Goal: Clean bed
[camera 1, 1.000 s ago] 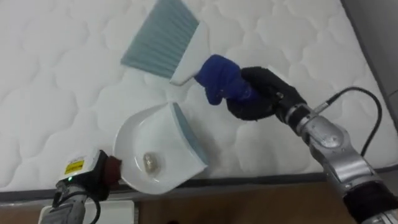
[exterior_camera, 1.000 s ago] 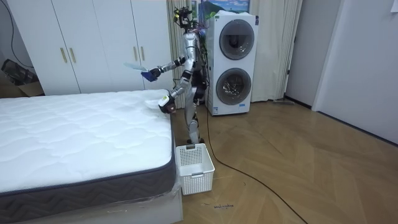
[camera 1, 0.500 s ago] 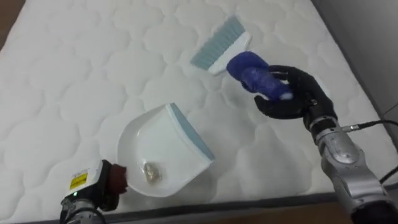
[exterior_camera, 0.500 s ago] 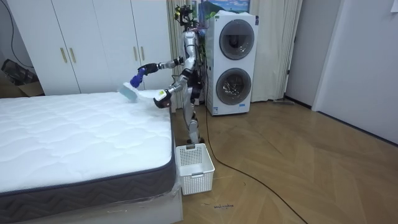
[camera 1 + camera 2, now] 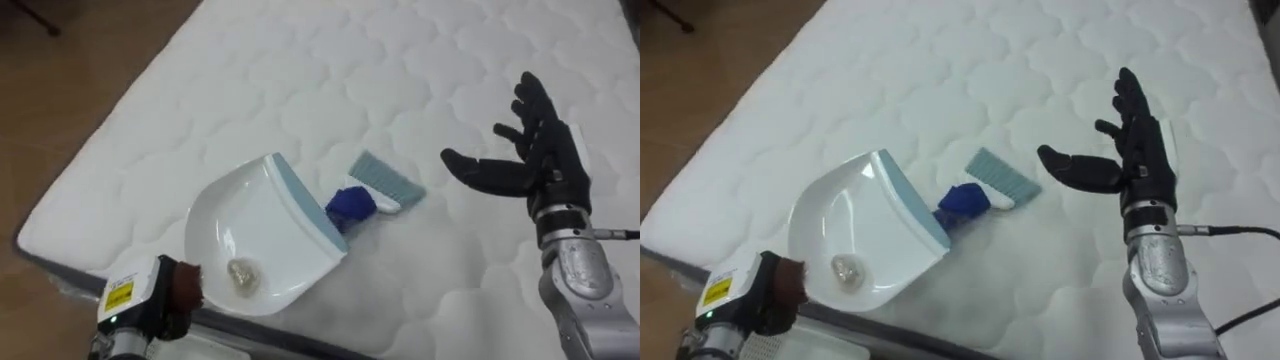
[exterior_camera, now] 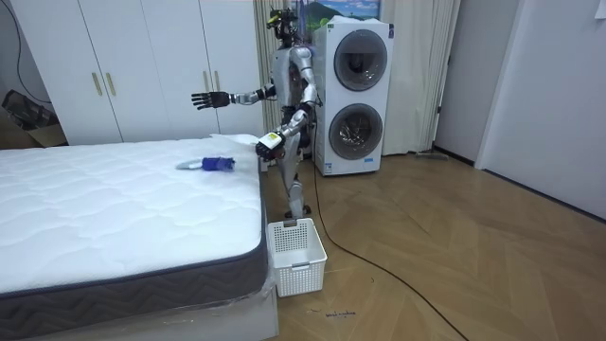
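Right hand hovered open-fingered and empty over the bed. The blue brush lay on the mattress at three o'clock of the white dustpan. The left hand's grip, at the dustpan's seven o'clock, was shut, holding it.

No legible text; yellow label on left wrist, print too small.

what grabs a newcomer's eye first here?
The black right hand, open and raised above the mattress. A blue-handled brush lies loose on the mattress beside the white dustpan. The dustpan, at the near edge by the left hand, holds a small pale scrap.
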Tool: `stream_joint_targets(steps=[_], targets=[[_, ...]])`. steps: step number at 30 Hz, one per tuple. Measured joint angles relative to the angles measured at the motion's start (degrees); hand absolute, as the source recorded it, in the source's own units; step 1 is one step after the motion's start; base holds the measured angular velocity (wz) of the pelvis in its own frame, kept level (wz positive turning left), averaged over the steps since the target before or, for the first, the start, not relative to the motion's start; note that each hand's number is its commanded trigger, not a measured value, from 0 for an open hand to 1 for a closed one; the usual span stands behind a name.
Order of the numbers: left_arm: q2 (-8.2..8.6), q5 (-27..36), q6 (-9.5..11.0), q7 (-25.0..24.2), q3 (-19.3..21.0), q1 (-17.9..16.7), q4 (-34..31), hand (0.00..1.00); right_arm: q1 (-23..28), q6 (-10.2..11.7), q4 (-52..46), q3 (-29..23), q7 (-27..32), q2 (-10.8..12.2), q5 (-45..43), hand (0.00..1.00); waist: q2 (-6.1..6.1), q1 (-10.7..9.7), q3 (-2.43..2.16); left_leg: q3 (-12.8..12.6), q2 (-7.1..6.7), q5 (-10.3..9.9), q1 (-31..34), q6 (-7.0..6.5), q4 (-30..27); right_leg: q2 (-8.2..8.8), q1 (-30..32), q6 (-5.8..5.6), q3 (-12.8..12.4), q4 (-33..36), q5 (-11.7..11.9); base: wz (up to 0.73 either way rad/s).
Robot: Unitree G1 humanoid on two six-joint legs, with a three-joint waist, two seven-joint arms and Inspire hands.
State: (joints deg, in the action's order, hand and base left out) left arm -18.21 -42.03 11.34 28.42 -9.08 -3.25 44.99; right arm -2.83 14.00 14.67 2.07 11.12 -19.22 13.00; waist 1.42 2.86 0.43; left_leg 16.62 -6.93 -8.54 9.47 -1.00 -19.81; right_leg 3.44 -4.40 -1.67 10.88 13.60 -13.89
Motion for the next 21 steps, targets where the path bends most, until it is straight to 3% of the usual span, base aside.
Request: stream_joint_targets(steps=[3, 8, 10, 11, 12, 13, 14, 15, 17, 18, 19, 21], targets=[[0.10, -0.08, 0.10, 0.10, 0.04, -0.04, -0.40, 1.00, -0.09, 0.86, 0.00, 0.07, 2.11, 0.11, -0.38, 0.00, 0.28, 2.29, 0.16, 1.61, 0.12, 0.58, 1.03, 0.85, -0.03, -0.82, 0.02, 0.54, 0.93, -0.04, -0.31, 0.37], [1.26, -0.11, 0.48, 0.97, 0.41, 0.11, -0.97, 1.00, -0.18, 2.31, 0.55, 0.00, 6.24, 0.60, -2.16, 0.00, 0.60, 2.02, 0.40, 1.81, 0.07, 2.88, 6.35, 2.08, -1.49, -2.19, 1.52, 2.81, 6.36, 0.37, -1.55, 0.92], [1.96, -0.09, 0.74, 0.96, 0.38, 0.52, -1.05, 1.00, 0.94, 2.74, 0.76, -0.19, 7.48, 0.61, -2.43, 0.00, 0.72, 0.44, 0.48, -6.40, 1.33, 5.90, 8.37, 0.32, -0.54, -2.42, 1.42, 3.61, 9.73, 0.37, -2.03, 1.51], [2.41, -0.08, 0.79, 0.96, 0.28, 1.01, -1.07, 1.00, 1.64, 2.86, 0.92, -0.25, 8.05, 0.58, -2.39, 0.00, 0.72, 0.33, 0.55, -13.68, 2.59, 8.36, 9.05, -1.49, 1.42, -2.55, 1.68, 4.16, 11.18, 0.56, -2.34, 1.58], [2.65, -0.05, 0.93, 0.96, 0.19, 1.51, -1.16, 1.00, 1.69, 3.32, 1.84, -0.22, 8.22, 0.58, -2.19, 0.00, 0.65, 0.17, 0.66, -18.17, 3.20, 10.40, 9.49, -2.28, 3.28, -1.75, 3.00, 4.98, 13.43, 1.39, -2.92, 1.59], [2.68, 0.24, 1.31, 1.06, 0.20, 1.79, -1.23, 1.00, 1.67, 3.59, 2.16, -0.11, 8.25, 0.71, -2.03, 0.00, 0.94, 0.56, 0.97, -22.36, 4.69, 8.73, 11.24, -2.07, -0.86, -0.45, 3.60, 5.47, 18.28, 2.56, -4.49, 1.18], [2.62, 0.63, 1.37, 1.06, 0.10, 1.70, -1.09, 1.00, 1.80, 3.59, 2.18, 0.14, 8.19, 0.91, -2.10, 0.00, 1.03, 0.49, 1.02, -24.81, 5.60, 6.43, 11.64, -2.01, -4.44, 0.00, 3.39, 5.34, 20.81, 2.72, -4.76, 1.07], [2.50, 1.50, 1.38, 0.92, -0.12, 1.56, -1.01, 1.00, 1.77, 3.65, 2.15, 0.60, 7.97, 1.04, -2.20, 0.00, 1.15, 0.03, 1.06, -27.83, 7.55, 1.99, 11.43, -1.45, -9.95, 0.47, 3.15, 5.20, 24.38, 3.07, -5.07, 0.92], [2.44, 1.98, 1.87, 0.88, -0.01, 1.73, -1.05, 1.00, 1.63, 3.66, 2.16, 0.62, 7.40, 1.06, -2.18, 0.00, 1.10, -1.07, 1.07, -28.48, 9.97, -2.09, 9.77, -0.20, -11.88, 0.59, 3.11, 5.08, 28.10, 3.64, -5.50, 1.08], [2.48, 1.97, 1.98, 0.83, -0.01, 1.78, -1.06, 1.00, 1.58, 3.64, 2.16, 0.62, 7.17, 1.09, -2.15, 0.00, 0.94, -1.04, 1.09, -28.82, 10.97, -3.73, 8.82, 0.22, -11.61, 0.66, 3.12, 4.76, 29.12, 4.72, -5.76, 0.82], [2.50, 1.95, 1.98, 0.78, -0.01, 1.77, -1.06, 1.00, 1.45, 3.63, 2.17, 0.65, 6.95, 1.11, -2.14, 0.00, 0.73, -0.75, 1.16, -28.97, 10.99, -4.00, 8.73, -0.17, -11.21, 0.65, 3.11, 4.57, 29.38, 5.32, -5.87, 0.48], [2.47, 1.94, 1.98, 0.76, -0.01, 1.99, -1.18, 1.00, 1.25, 3.63, 2.16, 1.32, 6.51, 1.39, -2.17, 0.00, 0.79, -0.97, 1.10, -28.07, 9.89, -3.83, 8.68, -1.49, -9.33, 0.65, 3.27, 4.23, 28.05, 6.58, -6.25, 0.51]])
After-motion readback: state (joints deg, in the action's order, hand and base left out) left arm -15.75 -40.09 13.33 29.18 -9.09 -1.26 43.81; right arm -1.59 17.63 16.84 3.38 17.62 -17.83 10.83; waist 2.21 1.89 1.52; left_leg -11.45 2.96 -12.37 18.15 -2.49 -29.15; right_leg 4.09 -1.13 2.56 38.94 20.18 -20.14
